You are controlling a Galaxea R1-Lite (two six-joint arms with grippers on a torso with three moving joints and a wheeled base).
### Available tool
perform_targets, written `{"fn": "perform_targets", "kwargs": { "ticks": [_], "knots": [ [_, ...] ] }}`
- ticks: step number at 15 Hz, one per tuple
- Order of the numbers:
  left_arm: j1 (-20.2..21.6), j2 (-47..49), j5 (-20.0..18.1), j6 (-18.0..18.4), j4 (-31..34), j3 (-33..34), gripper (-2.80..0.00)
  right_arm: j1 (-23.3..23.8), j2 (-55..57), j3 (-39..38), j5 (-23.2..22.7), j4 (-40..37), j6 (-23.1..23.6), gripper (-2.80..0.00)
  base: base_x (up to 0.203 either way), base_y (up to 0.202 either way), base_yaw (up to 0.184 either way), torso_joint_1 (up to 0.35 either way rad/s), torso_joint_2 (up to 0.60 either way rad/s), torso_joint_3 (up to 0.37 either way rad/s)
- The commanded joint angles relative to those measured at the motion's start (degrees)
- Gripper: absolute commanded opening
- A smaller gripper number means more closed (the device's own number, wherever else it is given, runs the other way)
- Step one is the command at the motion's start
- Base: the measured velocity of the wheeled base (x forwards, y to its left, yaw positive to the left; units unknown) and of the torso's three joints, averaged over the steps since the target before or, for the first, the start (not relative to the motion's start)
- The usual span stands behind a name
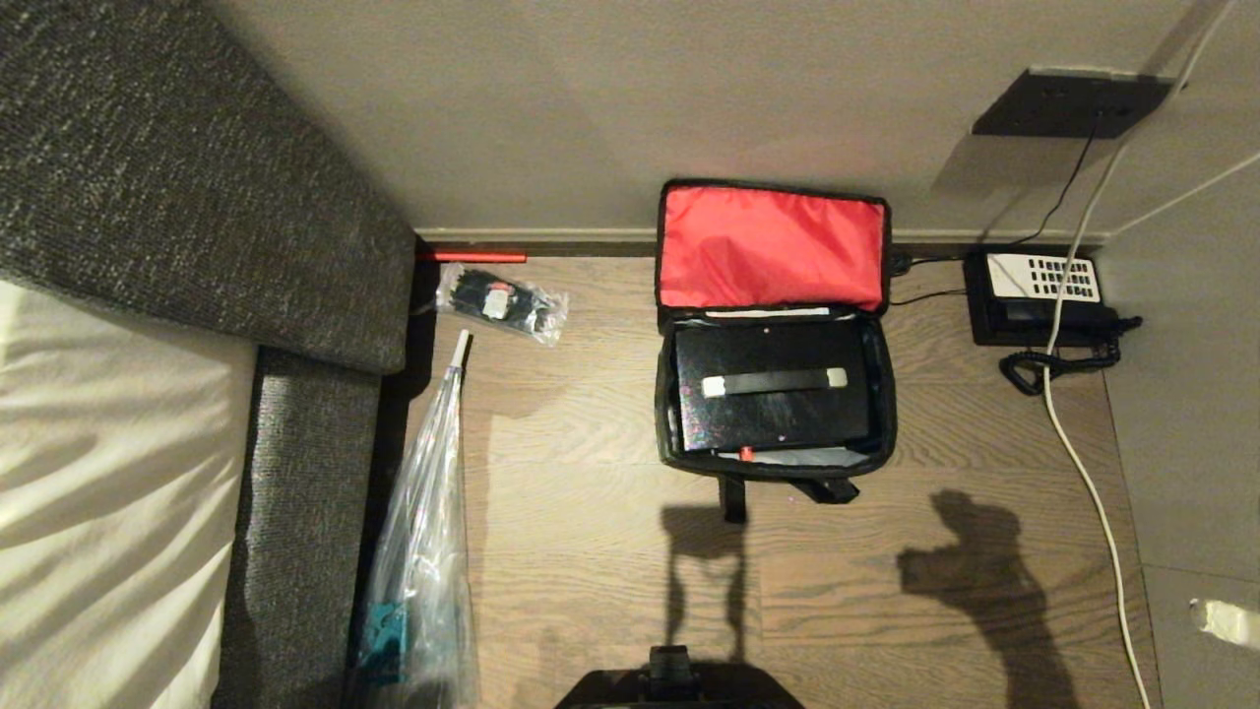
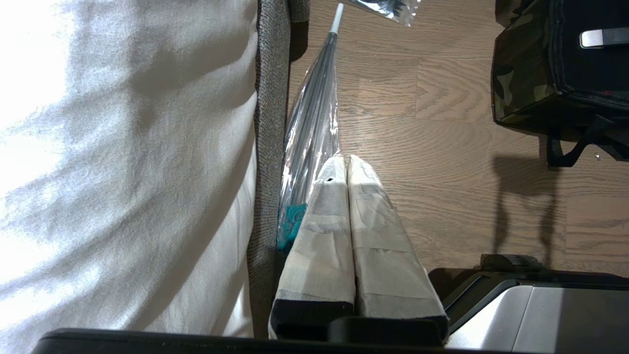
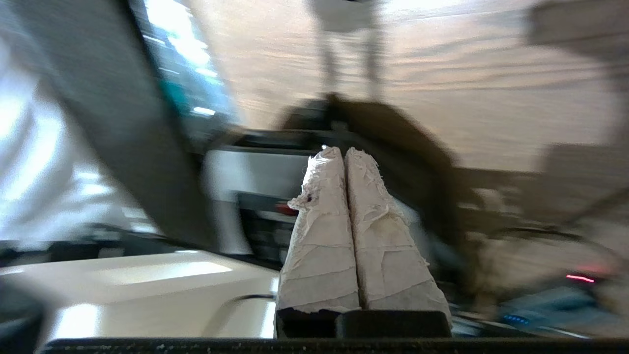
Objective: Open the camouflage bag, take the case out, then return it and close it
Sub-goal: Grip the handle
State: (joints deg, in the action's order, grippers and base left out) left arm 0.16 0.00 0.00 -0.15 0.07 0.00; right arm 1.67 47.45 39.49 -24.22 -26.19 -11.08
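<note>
Soft boxy bag (image 1: 778,463) on wood-grain floor (image 1: 591,551), red lining (image 1: 773,246) upright; hard black case (image 1: 773,389) inside. Telephone (image 1: 1043,300) beside it. Left claw (image 2: 346,162) and right claw (image 3: 342,153), tape-wrapped, pressed together, empty.

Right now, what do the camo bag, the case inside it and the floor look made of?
Camouflage bag: soft woven fabric, matte; its red lid lining wrinkles with a slight sheen, likely nylon. Case: rigid and black, faintly glossy, probably hard plastic; its bar handle has pale ends that could be metal. Floor: wood-grain planks, possibly laminate, satin.
</note>
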Motion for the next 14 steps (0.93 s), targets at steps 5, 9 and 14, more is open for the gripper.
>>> {"fn": "perform_targets", "kwargs": {
  "ticks": [5, 9, 14],
  "knots": [
    [0.02, 0.0, 0.0, -0.03, 0.01, 0.0, -2.8, -1.94, 17.87, -0.26, 7.21, 6.31, 16.85, -2.8, 0.0, 0.0, 0.0, 0.0, 0.0, 0.0],
    [0.02, 0.0, 0.0, -0.03, 0.01, 0.0, -2.8, -12.33, 34.47, 3.83, 13.13, 19.25, 18.06, 0.0, 0.0, 0.0, 0.0, 0.0, 0.0, 0.0],
    [0.02, 0.0, 0.0, -0.03, 0.01, 0.0, -2.8, -26.54, 52.69, 14.18, 39.28, 24.48, 18.33, 0.0, 0.0, 0.0, 0.0, 0.0, 0.0, 0.0]
  ]
}}
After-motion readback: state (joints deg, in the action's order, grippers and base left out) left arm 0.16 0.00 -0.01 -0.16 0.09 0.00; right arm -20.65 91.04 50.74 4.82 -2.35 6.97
